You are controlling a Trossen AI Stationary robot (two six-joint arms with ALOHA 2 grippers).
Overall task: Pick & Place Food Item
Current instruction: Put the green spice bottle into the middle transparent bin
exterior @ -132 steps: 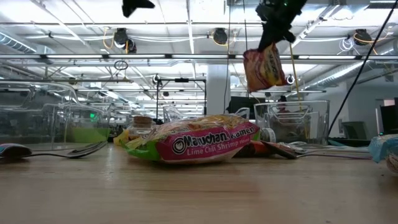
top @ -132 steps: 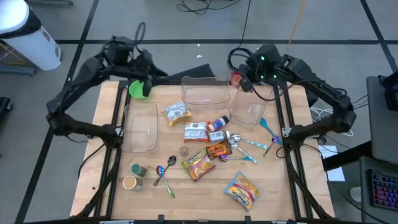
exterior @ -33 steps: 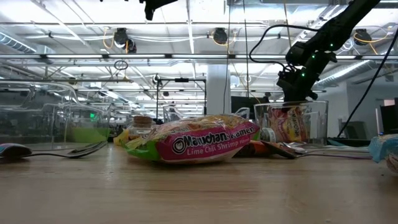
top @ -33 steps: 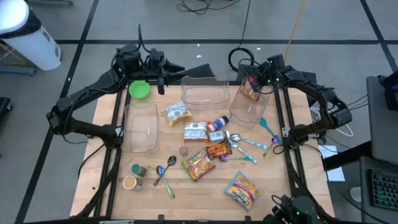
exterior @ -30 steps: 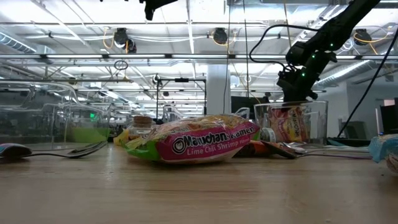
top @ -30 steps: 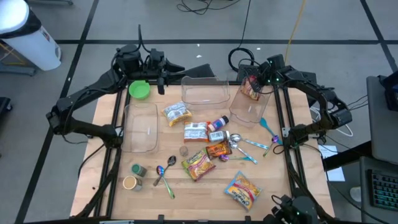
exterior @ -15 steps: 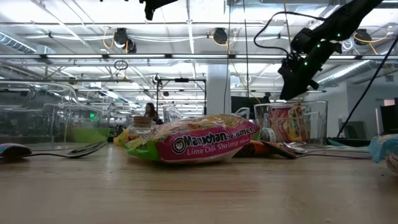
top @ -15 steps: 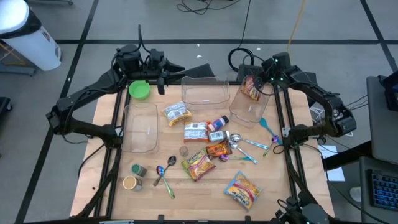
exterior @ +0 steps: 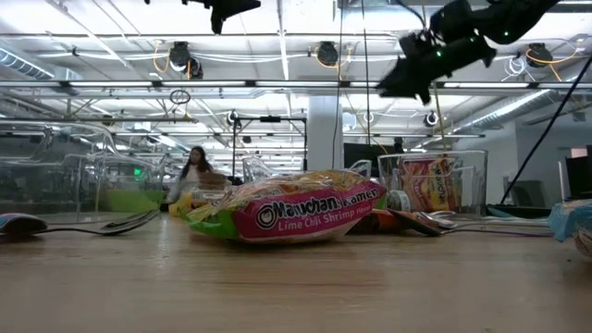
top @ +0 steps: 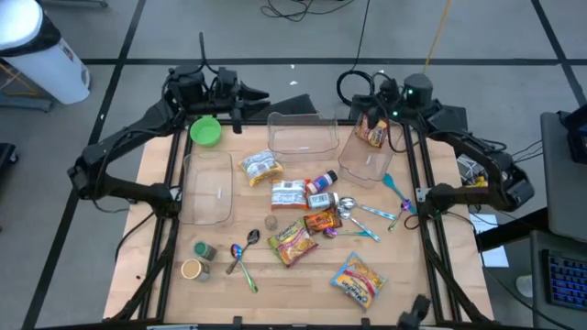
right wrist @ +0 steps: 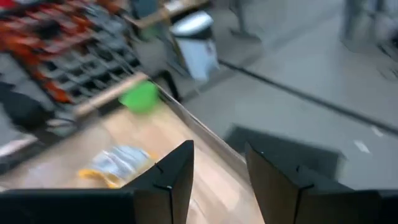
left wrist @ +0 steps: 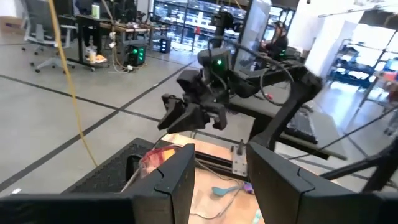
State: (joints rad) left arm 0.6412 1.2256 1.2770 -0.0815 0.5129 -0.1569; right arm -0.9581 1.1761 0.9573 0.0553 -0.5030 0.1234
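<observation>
High view: red-and-yellow food packet stands inside the clear plastic tub at the table's right rear; right gripper above it, left gripper over the left rear edge. Wrist views: right gripper's fingers parted, nothing between; left gripper's fingers parted, likewise bare.

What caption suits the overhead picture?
Right gripper lifts away, open, leaving a snack packet in the clear container.

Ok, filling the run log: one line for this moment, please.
right hand: open, empty, raised above clear tub | snack packet: inside tub | left hand: open, empty, waiting at table's far edge

snack packet in right container, ramen pack mid-table
</observation>
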